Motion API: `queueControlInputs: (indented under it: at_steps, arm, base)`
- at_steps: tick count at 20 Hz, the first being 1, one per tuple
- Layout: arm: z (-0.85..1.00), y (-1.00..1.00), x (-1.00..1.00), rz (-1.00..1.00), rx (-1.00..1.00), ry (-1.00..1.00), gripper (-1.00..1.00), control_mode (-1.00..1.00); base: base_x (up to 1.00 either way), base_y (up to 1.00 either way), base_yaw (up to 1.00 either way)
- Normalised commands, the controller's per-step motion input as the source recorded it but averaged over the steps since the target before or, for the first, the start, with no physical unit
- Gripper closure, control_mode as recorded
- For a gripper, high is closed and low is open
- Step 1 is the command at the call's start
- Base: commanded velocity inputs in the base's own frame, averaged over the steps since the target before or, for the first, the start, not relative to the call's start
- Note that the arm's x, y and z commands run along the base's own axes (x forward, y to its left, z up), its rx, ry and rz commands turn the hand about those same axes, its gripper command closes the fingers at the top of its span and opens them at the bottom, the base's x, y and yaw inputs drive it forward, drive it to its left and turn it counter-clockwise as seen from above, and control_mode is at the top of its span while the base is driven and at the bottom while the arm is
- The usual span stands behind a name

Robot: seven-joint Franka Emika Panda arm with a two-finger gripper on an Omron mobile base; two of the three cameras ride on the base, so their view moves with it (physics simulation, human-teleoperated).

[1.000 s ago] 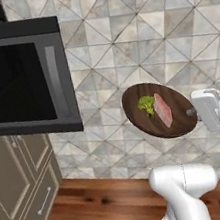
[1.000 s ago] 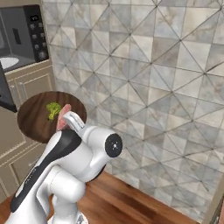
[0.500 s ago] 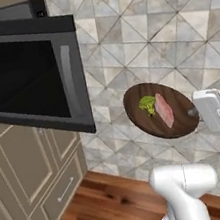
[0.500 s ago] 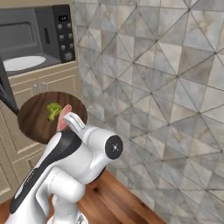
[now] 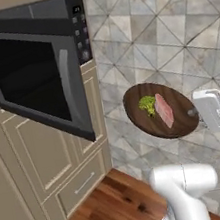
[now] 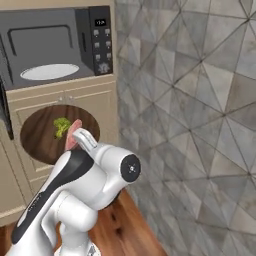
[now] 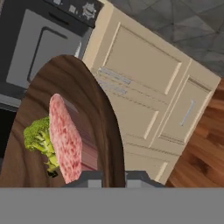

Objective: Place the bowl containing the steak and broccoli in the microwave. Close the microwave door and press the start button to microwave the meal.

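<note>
The bowl (image 5: 161, 110) is held in the air at the end of the arm, below and in front of the microwave (image 6: 55, 47). It is pinched at its rim by the gripper (image 7: 114, 176), one finger (image 7: 89, 177) inside the rim and the other outside, with the wall of the bowl between them. In the left base view the grip is at the bowl's 3 o'clock edge, where a dark fingertip lies on the wood beside the white hand.

The bowl is tilted, so that its inside faces the cameras. The steak (image 5: 164, 110) and the broccoli (image 5: 147, 104) lie in it side by side and touching. In the left base view the broccoli is at about 10 o'clock from the steak; in the hand view the broccoli (image 7: 41, 142) is at 9 o'clock from the steak (image 7: 64, 139).

The door (image 5: 39, 81) stands open, swung out to the left, with its silver handle (image 5: 68, 85) near its free edge. In the right base view the grey cavity is seen with the white turntable (image 6: 49, 71) in it, and the button panel (image 6: 101, 42) at 3 o'clock from the cavity. The bowl (image 6: 47, 131) is seen there at 6 o'clock from the turntable, in front of the beige cabinets (image 6: 105, 105).

Tiled wall (image 6: 190, 90) lies at 3 o'clock from the microwave, and wood floor (image 5: 106, 211) is below.
</note>
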Motion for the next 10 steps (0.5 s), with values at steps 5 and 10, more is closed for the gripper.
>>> queueControlInputs:
  at_steps: [5,10]
  arm:
    - [0.00,0.00,0.00,0.00,0.00,0.00,1.00,1.00]
    - [0.00,0.00,0.00,0.00,0.00,0.00,1.00,1.00]
  base:
    - [0.33,-0.14,0.44]
    - [0.25,-0.20,0.36]
